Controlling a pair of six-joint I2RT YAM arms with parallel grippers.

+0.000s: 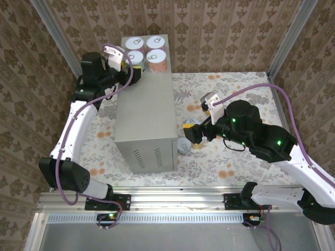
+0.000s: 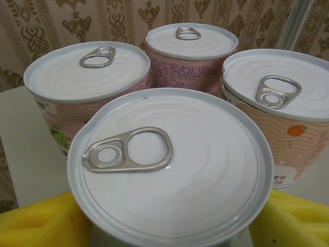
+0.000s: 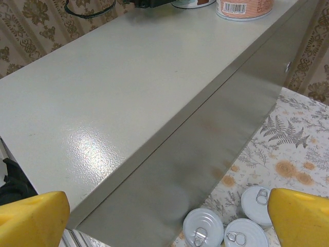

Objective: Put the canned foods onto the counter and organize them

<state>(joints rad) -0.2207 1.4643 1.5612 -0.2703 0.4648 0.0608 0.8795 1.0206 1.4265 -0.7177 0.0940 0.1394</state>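
The counter (image 1: 146,115) is a tall grey-beige metal box in the middle of the floral floor. Several cans with white pull-tab lids stand in a square at the far end of its top. My left gripper (image 1: 134,63) is around the near-left can (image 1: 135,56). In the left wrist view that can (image 2: 169,164) sits between my yellow pads (image 2: 36,226), with three pink-labelled cans (image 2: 87,77) close behind it. My right gripper (image 1: 189,134) hangs open by the counter's right side. Below it, three cans (image 3: 203,229) stand on the floor.
Patterned walls close in on the left, far and right sides. The near part of the counter's top (image 3: 118,87) is bare. The counter's right wall (image 3: 205,154) stands right beside the floor cans. The floral floor (image 1: 235,167) stretches to the right.
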